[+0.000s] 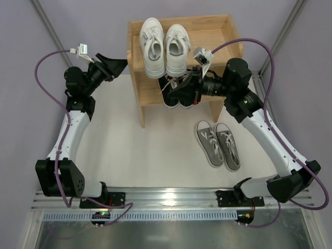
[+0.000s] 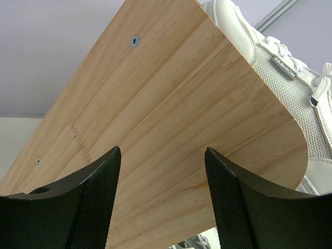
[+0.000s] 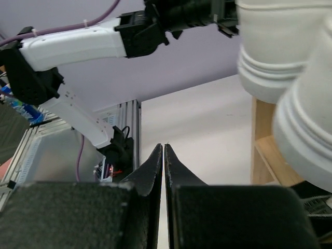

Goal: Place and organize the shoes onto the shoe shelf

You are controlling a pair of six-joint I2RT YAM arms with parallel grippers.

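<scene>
Right gripper [image 3: 164, 150] fingers pressed together, nothing between them, moving at the lower tier by the black pair [image 1: 171, 98]. Left gripper [image 2: 162, 151] fingers spread wide, empty, facing the shoe shelf [image 1: 220, 26] side panel: smooth pale wood grain, rounded corner, screw heads. White sneakers [image 1: 153, 46] sit on the top tier, side by side, mesh with a glossy trim. Grey pair [image 1: 209, 141] is still on the table [image 1: 114, 150], on the near side of the right fingers, long axes running roughly base-to-shelf, slightly slanted. Right arm is clearly nearer. Soft canvas, white laces, rubber rims; likely next pick.
</scene>
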